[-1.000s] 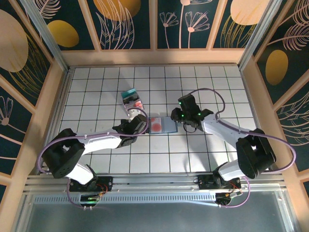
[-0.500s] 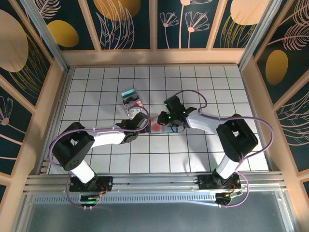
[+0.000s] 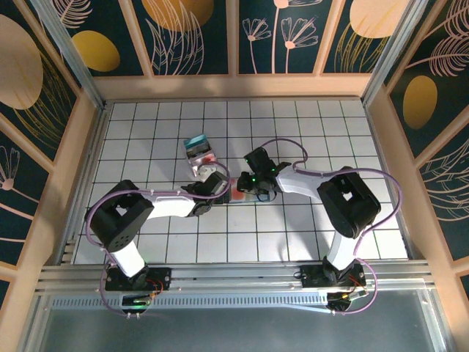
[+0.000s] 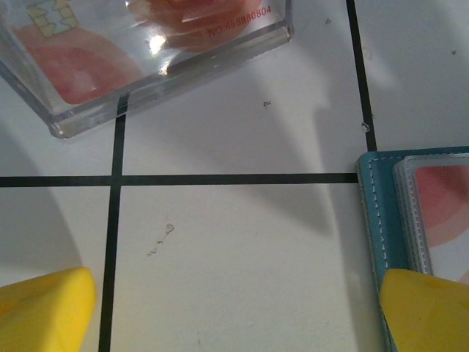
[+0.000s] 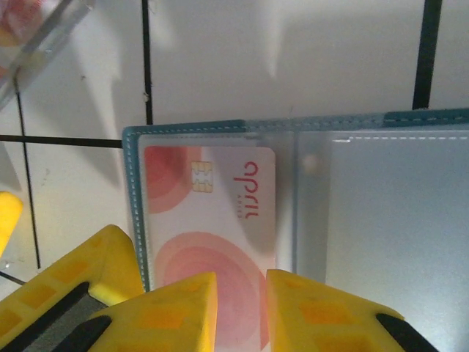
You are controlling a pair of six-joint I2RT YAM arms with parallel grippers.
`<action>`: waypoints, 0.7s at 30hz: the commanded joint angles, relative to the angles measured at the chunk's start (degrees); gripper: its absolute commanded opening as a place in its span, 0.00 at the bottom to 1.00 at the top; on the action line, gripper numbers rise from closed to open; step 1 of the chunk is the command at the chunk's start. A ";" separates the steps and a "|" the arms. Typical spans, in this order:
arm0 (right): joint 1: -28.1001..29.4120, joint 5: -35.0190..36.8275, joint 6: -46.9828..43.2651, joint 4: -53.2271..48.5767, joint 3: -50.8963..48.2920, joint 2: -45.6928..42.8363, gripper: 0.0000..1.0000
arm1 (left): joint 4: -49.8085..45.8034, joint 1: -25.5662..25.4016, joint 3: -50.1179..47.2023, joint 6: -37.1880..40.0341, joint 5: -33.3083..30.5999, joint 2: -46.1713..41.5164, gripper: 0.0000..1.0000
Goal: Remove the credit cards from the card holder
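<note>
The card holder (image 5: 381, 213) lies open on the tiles, with a teal rim and clear pockets. A red-pink credit card (image 5: 212, 213) sits in its left pocket. My right gripper (image 5: 242, 312) stands over the near end of that card. Its jaws are only slightly apart, and the card shows through the gap. From above, the right gripper (image 3: 248, 185) covers most of the card holder (image 3: 238, 192). My left gripper (image 4: 234, 312) is wide open. One of its fingers (image 4: 429, 308) is on the card holder's (image 4: 374, 213) left edge. Seen from above, the left gripper (image 3: 218, 185) is just left of the holder.
A clear plastic box (image 4: 168, 66) with a red-pink card inside stands just beyond the left gripper. From above, the box (image 3: 199, 154) has a teal card (image 3: 195, 141) at its far end. Wooden walls (image 3: 88, 147) ring the tiled floor.
My right gripper has swung left onto the card holder and its jaws have narrowed. The left gripper has come down at the holder's left edge.
</note>
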 commanded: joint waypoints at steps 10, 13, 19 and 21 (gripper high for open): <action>0.29 0.68 0.16 -0.36 0.62 1.96 0.27 | -3.53 0.24 1.30 0.34 -0.86 1.50 0.99; 0.14 -1.42 0.59 1.86 -0.12 1.72 0.27 | -3.81 0.16 1.08 0.38 -0.83 1.73 0.99; 0.05 -3.80 0.47 4.78 -0.89 0.17 0.25 | -4.15 0.04 0.92 0.59 -0.22 2.12 0.99; -0.29 -4.33 0.73 5.54 -1.38 -0.48 0.25 | -4.15 -0.02 0.94 0.76 -0.03 2.13 0.99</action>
